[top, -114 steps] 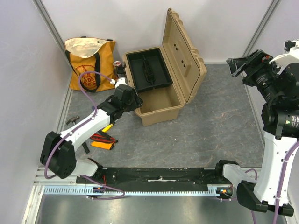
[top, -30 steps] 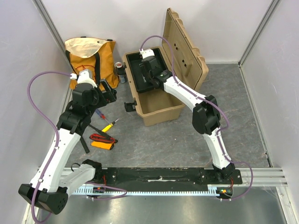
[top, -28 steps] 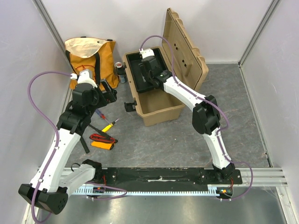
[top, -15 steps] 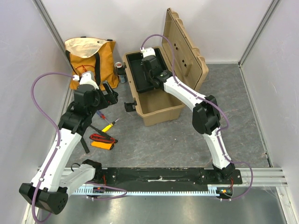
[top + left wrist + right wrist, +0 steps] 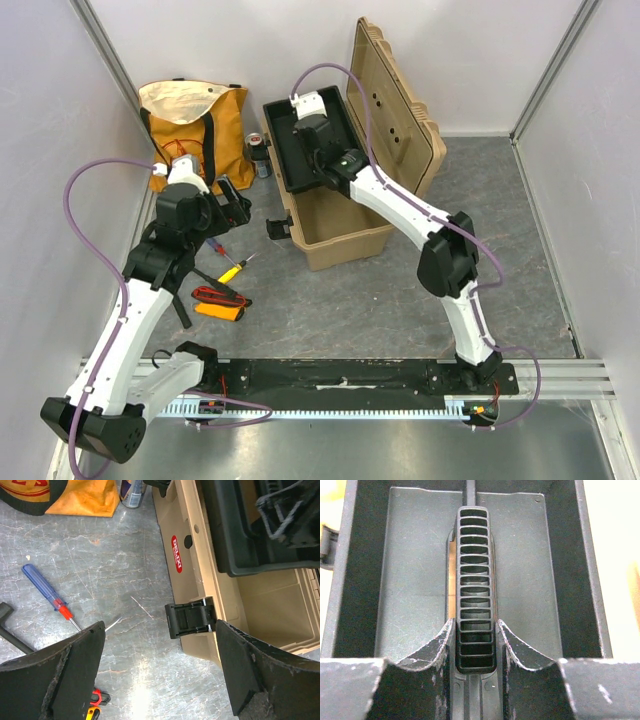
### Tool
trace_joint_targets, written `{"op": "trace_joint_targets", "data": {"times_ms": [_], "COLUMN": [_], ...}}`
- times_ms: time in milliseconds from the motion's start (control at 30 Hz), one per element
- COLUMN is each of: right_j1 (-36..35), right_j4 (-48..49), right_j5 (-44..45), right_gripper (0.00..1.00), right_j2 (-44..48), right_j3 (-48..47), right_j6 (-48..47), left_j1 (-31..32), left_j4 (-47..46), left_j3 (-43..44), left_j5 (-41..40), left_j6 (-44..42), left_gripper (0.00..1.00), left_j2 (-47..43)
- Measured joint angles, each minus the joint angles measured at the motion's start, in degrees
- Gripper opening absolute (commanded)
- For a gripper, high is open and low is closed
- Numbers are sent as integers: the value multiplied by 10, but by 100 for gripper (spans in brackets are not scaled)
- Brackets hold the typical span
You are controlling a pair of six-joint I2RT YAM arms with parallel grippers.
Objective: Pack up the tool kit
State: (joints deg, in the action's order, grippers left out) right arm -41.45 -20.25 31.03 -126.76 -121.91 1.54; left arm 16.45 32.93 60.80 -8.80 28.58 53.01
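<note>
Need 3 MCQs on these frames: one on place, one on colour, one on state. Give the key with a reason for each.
1. Where is the blue-handled screwdriver?
A. in the tote bag
B. on the floor beside the toolbox
C. leaning against the wall

2. What colour is the inner tray?
A. tan
B. orange
C. black

3. What is the right gripper doing?
A. closed on the tray's handle
B. open above the floor
C. holding the meter

Key:
1 B: the left wrist view shows it lying flat on the grey floor, apart from the box.
2 C: both the top view and the right wrist view show it black.
3 A: the right wrist view shows its fingers pressed to both sides of the ribbed handle.
</note>
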Motion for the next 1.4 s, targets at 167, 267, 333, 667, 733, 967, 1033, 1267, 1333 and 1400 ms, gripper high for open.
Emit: {"op": "trace_joint_targets", "data": {"times_ms": [167,267,333,667,733,967,1033,1267,1333,1400], "right_j1": [-29,-49,-58,-67,-60,31,66,191,242,289], "right_j4": [1,6,11,47,61,86,88,81,47,16], "right_j5": [3,6,11,126,168,259,278,333,321,301], "right_gripper": [0,0,0,0,0,0,0,0,0,0], "right_j2": [76,128,156,270,276,295,301,353,367,379], "right_j3": [0,0,-1,-9,-20,-39,-39,24,48,77], "right_j6": [-12,-22,-27,-101,-133,-179,-182,-145,-92,-41], "left_j1": [0,0,0,-1,-1,-2,-2,-3,-3,-3], "left_j4": [0,0,0,-5,-5,-5,-5,-13,-14,-15], "left_j3": [-2,-2,-3,-22,-22,-22,-22,-25,-25,-25], "left_j5": [2,2,2,9,15,30,32,34,34,34], "left_j6": [0,0,0,-1,0,0,0,0,0,0], "left_gripper": [98,99,99,98,98,97,97,97,96,96], "left_j2": [-4,-9,-12,-33,-27,3,8,9,10,15]}}
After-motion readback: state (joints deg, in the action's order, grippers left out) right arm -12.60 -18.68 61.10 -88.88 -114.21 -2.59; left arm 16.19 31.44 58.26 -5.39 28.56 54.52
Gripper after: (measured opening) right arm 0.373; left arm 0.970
